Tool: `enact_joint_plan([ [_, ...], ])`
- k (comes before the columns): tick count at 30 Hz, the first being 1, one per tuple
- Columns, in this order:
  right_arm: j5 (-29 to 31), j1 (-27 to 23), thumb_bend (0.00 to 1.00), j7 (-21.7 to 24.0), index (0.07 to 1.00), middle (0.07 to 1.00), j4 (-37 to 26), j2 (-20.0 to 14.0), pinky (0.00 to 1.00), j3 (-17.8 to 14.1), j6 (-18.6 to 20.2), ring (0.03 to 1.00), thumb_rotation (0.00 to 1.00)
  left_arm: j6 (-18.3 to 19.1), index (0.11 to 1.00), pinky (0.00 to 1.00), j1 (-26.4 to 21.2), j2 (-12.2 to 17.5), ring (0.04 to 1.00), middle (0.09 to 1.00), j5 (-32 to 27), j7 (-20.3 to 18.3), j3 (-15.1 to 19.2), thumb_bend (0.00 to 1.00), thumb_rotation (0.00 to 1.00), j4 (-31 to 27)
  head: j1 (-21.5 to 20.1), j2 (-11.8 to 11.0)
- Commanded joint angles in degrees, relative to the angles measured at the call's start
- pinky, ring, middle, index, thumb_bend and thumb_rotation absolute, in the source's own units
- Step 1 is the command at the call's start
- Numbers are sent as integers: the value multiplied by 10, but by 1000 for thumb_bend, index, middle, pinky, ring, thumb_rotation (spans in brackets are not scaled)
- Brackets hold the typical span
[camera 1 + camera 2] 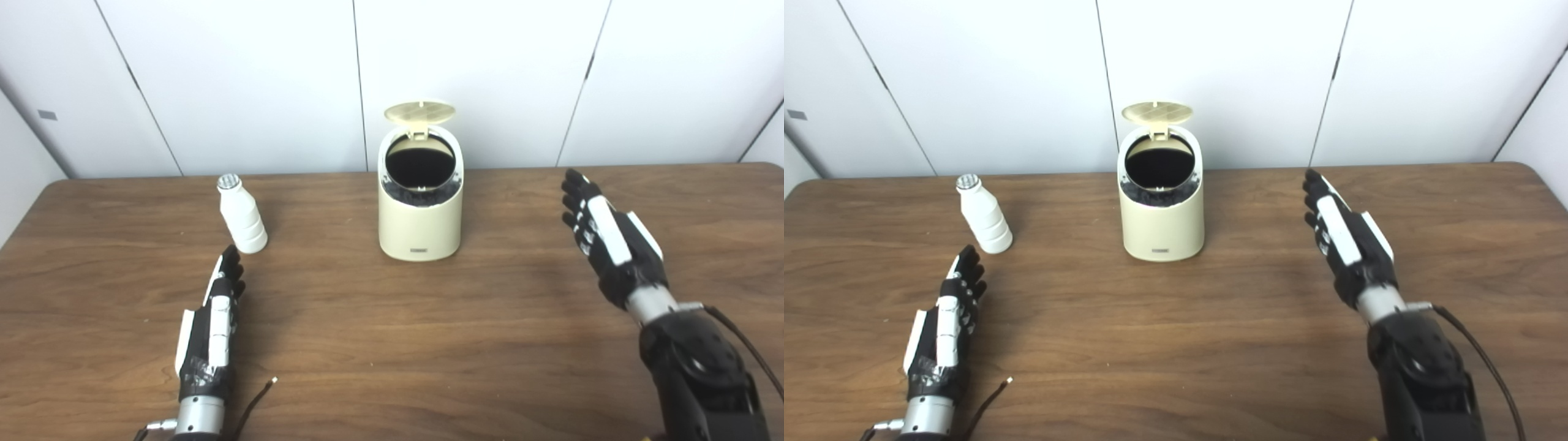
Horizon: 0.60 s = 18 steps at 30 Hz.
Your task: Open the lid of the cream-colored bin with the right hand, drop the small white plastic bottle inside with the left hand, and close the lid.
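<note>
The cream-colored bin (420, 223) stands at the middle back of the table with its round lid (420, 113) flipped up and its dark inside showing. A small white plastic bottle (241, 215) stands upright to the bin's left. My left hand (211, 324) lies low over the table just in front of the bottle, fingers stretched out, holding nothing and not touching the bottle. My right hand (609, 239) hovers to the right of the bin, well apart from it, fingers straight and apart, holding nothing.
The brown wooden table (392, 343) runs across the whole view, with white wall panels behind it. A loose thin cable (254, 401) trails from my left wrist near the front edge.
</note>
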Motion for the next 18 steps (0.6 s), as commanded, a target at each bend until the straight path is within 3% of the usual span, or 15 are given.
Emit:
enact_joint_plan([
  [1, -10, -4, 714, 7, 960, 973, -8, -1, 1000, 1, -72, 992, 801, 3, 1000, 1000, 4, 5, 1000, 1000, 1, -3, -1, 582, 980, 1, -2, 0],
  [8, -35, 28, 665, -3, 999, 999, 70, 18, 1000, 6, -189, 1000, 875, 10, 1000, 1000, 2, 7, 1000, 1000, -5, -4, 0, 556, 987, -1, -3, 2],
  [18, -46, 43, 653, -17, 999, 997, 76, 48, 1000, 5, -210, 1000, 913, 16, 1000, 1000, 2, 8, 1000, 1000, -1, -2, -1, 542, 986, -5, 7, 10],
])
